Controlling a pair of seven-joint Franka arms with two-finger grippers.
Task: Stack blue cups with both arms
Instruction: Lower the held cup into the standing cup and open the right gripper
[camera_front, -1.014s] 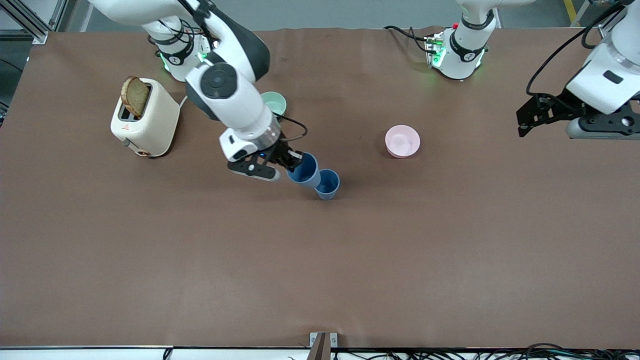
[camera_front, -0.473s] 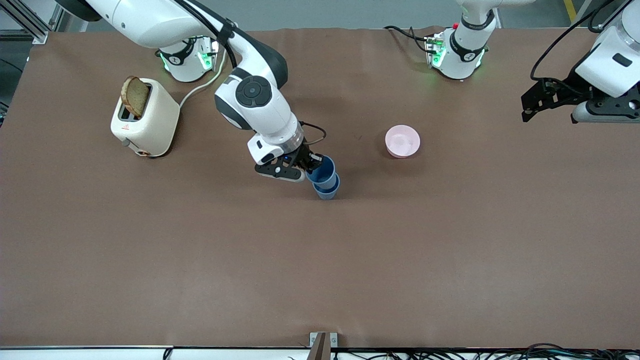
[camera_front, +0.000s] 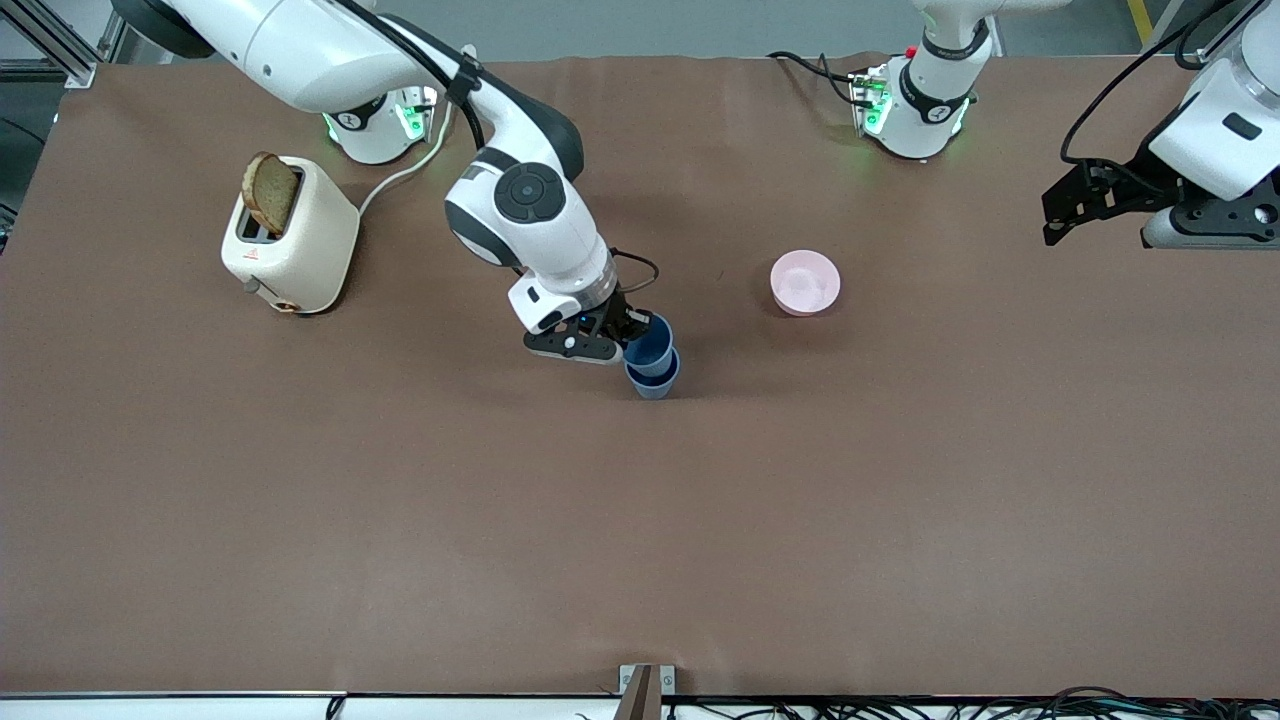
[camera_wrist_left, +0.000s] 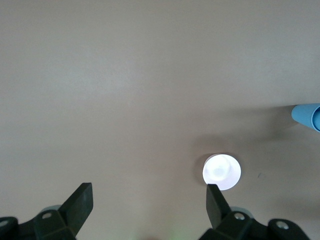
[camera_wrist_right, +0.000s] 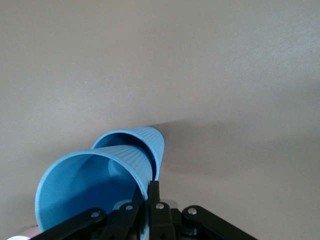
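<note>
Right gripper (camera_front: 632, 338) clamped on upper blue cup (camera_front: 649, 342), now partly inside lower blue cup (camera_front: 655, 381), toaster (camera_front: 290, 235) at ten o'clock. Nearly stacked. Left gripper (camera_front: 1068, 208) spread, waiting.

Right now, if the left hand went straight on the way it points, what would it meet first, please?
Probably bare table: the open left hand points down at the brown surface. The pink bowl sits close beside one finger, so it might be brushed; depth is unclear.

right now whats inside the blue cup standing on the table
The second blue cup, pinched at its rim by the right gripper, sits partly inside the lower blue cup. The lower cup's bottom is covered.
</note>
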